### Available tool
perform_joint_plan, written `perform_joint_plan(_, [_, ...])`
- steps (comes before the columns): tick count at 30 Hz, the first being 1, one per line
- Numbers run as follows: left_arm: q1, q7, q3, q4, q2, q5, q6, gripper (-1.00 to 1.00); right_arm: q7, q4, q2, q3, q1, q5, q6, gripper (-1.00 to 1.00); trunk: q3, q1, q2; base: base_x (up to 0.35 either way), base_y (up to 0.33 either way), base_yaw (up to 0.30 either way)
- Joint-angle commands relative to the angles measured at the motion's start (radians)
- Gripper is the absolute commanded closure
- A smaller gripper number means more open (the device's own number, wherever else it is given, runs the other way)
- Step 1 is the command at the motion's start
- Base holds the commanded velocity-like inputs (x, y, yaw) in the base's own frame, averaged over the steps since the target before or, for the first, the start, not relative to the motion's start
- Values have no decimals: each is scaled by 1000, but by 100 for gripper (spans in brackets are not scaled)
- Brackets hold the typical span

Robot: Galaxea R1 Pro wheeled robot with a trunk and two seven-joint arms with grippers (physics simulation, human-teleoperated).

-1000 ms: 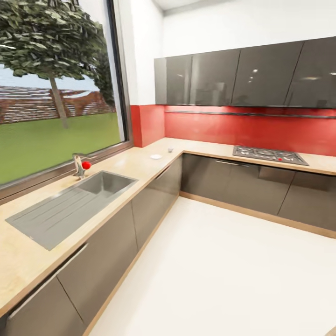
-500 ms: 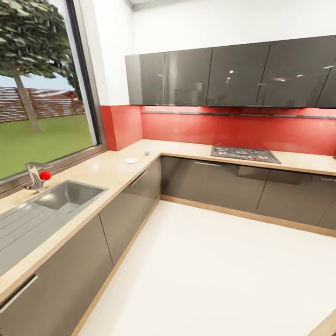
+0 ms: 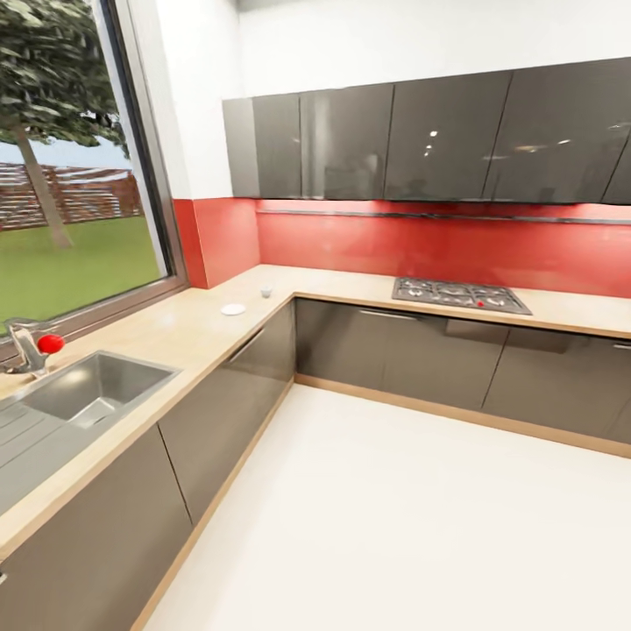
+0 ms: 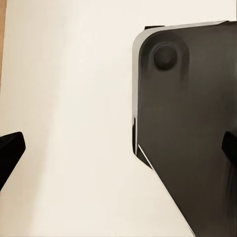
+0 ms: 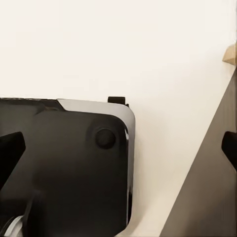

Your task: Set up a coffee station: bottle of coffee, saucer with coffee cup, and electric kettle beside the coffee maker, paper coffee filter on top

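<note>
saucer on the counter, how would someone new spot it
Start at the window and follow the wooden counter from the sink toward the red corner. The saucer is the flat white disc there, wider and lower than the small cup beyond it.

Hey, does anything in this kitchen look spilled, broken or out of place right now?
Nothing stands out. The small white saucer and the small pale cup sit apart on the beige L-shaped countertop near the corner; no spill shows around the steel sink or the gas hob.

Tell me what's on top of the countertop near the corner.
On the countertop near the corner: a white saucer and a small cup, standing apart. Cup's inside is too small to see.
</note>
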Motion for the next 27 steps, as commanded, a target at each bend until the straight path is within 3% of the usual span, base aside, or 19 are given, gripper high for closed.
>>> perform_joint_plan(1, [-1,1,-9,3,0,10,-6,-100,5,0,0,-9,-1,5,-2,-100,-2,1,-2,317,-112,0])
perform_joint_plan(27, [-2,1,-11,2,-1,10,-8,-100,5,-1,4,-10,-1,1,-2,-100,-2,1,-2,335,-11,0])
